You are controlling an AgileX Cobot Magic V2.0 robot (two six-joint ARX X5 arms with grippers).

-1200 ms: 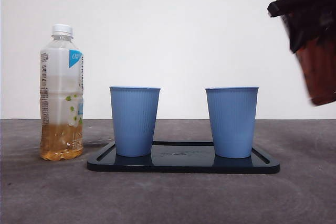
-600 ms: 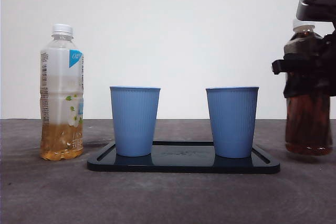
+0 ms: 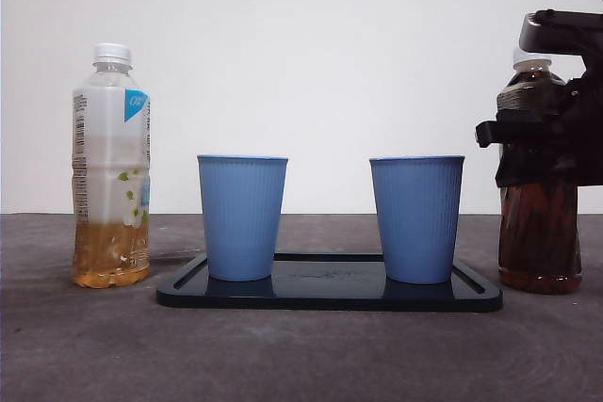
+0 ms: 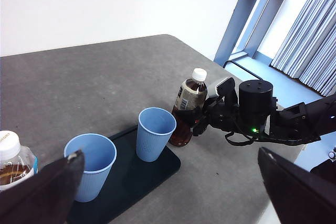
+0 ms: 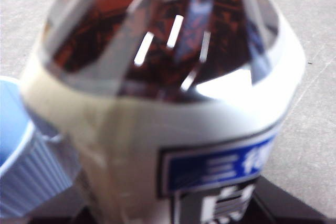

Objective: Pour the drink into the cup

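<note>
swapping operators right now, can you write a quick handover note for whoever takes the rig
Right gripper: shut on the dark tea bottle, which stands upright on the table beside the tray, cap on.
Left gripper: open, held back, holding nothing.
Two blue cups, one and the other, stand upright on the tray; the light tea bottle stands capped at the far side.
Done: dark bottle grasped. Whether anything is poured cannot be told.
Left: let go of the dark bottle, now set back down, and draw the right gripper away.

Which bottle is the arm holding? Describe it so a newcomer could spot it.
Find the dark tray with two blue cups. Just off its end, by one cup, stands the dark tea bottle, gripped by the right pincer. The other bottle holds pale yellow drink.
</note>
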